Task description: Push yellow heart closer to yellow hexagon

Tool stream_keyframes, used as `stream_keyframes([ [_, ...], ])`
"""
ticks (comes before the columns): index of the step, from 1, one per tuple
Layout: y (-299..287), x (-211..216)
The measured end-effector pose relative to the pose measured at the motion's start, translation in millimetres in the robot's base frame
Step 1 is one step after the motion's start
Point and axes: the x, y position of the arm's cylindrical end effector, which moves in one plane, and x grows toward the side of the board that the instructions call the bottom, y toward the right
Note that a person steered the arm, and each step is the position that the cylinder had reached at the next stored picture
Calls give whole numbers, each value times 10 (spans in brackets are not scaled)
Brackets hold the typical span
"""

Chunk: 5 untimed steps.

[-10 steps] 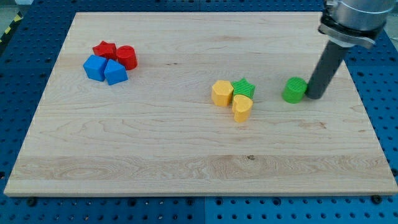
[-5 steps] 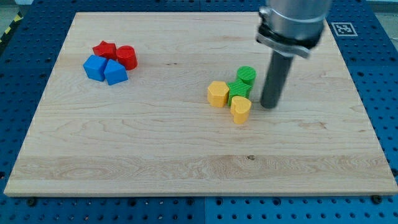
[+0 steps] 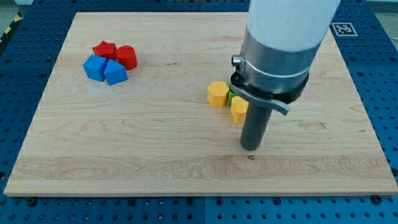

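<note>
The yellow hexagon (image 3: 217,94) lies near the board's middle. The yellow heart (image 3: 238,110) lies just to its lower right, partly hidden behind my rod. A sliver of a green block (image 3: 229,96) shows between them; the rest of it and the green cylinder are hidden by the arm. My tip (image 3: 250,147) rests on the board below and slightly right of the yellow heart, a short gap away.
At the view's upper left sits a cluster: a red star (image 3: 104,50), a red cylinder (image 3: 127,57) and two blue blocks (image 3: 94,67) (image 3: 115,73). The wooden board (image 3: 124,155) lies on a blue perforated table.
My tip has moved from the right of the green blocks down to below the yellow heart. The arm now hides the green blocks, which were pushed left against the yellow ones earlier.
</note>
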Motion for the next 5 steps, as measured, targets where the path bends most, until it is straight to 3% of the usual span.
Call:
stream_keyframes([
  [5,-19,-502],
])
